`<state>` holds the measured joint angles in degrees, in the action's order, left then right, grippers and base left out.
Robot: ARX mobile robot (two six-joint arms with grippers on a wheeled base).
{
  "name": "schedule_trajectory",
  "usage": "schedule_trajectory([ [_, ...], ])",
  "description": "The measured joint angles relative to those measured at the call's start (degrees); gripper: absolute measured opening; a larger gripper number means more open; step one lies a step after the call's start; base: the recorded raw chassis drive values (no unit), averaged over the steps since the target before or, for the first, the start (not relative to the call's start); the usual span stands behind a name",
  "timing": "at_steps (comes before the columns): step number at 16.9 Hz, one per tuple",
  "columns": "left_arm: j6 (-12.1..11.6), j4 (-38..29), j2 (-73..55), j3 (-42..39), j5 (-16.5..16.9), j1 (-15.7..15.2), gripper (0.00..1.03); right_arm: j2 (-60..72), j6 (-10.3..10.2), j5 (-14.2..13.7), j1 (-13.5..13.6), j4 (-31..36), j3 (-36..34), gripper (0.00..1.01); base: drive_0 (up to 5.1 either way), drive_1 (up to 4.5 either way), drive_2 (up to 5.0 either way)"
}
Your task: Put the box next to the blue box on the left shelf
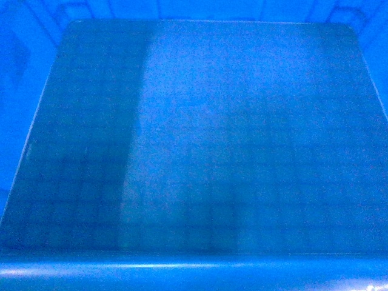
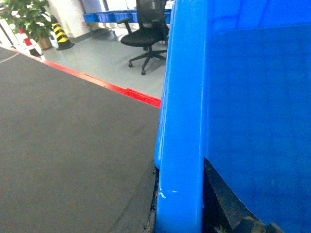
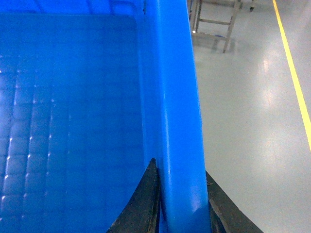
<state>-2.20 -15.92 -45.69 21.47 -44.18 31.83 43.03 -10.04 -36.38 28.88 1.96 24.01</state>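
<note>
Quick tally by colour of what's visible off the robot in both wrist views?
Blue: several, the box, rim clamped in the right claw, and bins in the background
Black: 1, office chair
Green: 1, potted plant
Yellow-black: 1, striped cone
Total: more than 4

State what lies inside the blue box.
Nothing shows inside the blue box: only its bare grid-patterned floor. The strip under the near rim is covered, so its contents cannot be seen.

No readable text, label or number shows anywhere in these views.
</note>
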Motion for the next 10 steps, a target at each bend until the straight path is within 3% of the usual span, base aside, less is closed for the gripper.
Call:
schedule_trajectory([
  [10,0.0,0.0,0.0,0.0,0.0,0.0,0.16,0.0,0.0,0.0,0.0,0.0,0.0,0.13,-1.7,-1.65,-1.7],
])
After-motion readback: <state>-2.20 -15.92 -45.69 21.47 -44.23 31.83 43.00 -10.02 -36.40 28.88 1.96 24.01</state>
